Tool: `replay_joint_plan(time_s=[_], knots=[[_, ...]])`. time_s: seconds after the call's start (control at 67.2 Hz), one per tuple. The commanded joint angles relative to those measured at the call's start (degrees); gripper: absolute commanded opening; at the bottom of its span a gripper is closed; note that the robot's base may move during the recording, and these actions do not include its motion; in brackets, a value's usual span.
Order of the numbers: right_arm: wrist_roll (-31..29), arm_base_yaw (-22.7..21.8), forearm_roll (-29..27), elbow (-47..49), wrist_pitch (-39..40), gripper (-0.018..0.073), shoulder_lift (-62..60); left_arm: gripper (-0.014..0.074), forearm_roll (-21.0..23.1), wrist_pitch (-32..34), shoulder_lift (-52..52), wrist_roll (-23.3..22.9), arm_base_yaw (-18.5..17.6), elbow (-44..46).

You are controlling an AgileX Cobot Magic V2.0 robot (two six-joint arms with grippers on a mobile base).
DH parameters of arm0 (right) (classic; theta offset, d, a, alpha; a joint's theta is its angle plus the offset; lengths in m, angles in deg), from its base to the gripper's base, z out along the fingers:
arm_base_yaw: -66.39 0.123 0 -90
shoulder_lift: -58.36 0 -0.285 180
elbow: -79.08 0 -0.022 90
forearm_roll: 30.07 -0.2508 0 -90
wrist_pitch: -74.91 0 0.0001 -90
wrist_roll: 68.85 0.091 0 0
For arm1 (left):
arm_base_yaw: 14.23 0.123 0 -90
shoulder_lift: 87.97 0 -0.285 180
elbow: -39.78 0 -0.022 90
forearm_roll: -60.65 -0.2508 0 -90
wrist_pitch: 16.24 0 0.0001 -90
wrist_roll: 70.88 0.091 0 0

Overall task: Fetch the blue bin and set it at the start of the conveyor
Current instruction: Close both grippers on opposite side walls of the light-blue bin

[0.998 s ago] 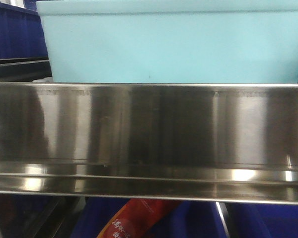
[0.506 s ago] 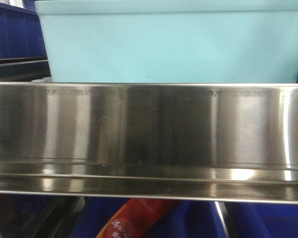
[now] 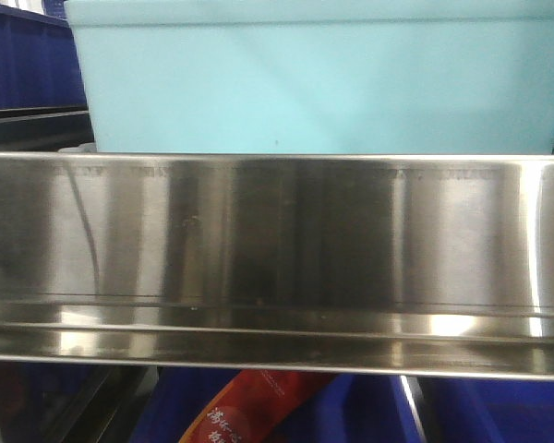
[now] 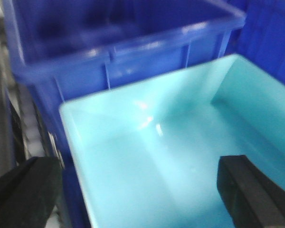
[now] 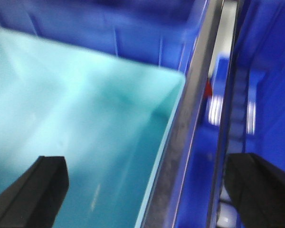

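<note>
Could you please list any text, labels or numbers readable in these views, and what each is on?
Red packet: white characters, too blurred to read.
Steel rail: faint stamped marks near its top edge, too small to read.
Blue bin: no markings visible.

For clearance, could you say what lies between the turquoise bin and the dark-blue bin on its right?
A grey metal rail, shown in the right wrist view.

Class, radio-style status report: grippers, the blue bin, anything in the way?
Left gripper open, right gripper open, each straddling a blue bin wall. Bin not gripped. Steel rail in front, dark blue bins alongside.
</note>
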Motion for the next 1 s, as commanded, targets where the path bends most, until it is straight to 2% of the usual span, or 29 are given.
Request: replay_joint_plan(time_s=[0.0,0.149,0.328,0.893,0.983], knots=[[1.51,-0.07,2.1,3.53,-3.46,0.057,4.2,0.0563,-1.04,-2.42,3.07,-3.63,0.41,2.63],[6.09,-0.07,5.37,5.33,-4.22,0.057,9.78,0.0563,-1.17,-2.9,7.24,-5.5,2.54,3.49],[6.6,-0.07,5.14,5.33,-3.61,0.057,15.18,0.0563,-1.05,-3.87,12.32,-6.47,4.8,3.49],[7.39,-0.07,5.05,5.33,-0.05,0.057,24.99,0.0561,-1.16,-2.62,19.06,-6.47,4.82,3.49],[7.39,-0.07,5.05,5.33,-0.29,0.0541,26.11,0.0561,-1.16,-1.75,19.05,-6.47,4.82,3.49]])
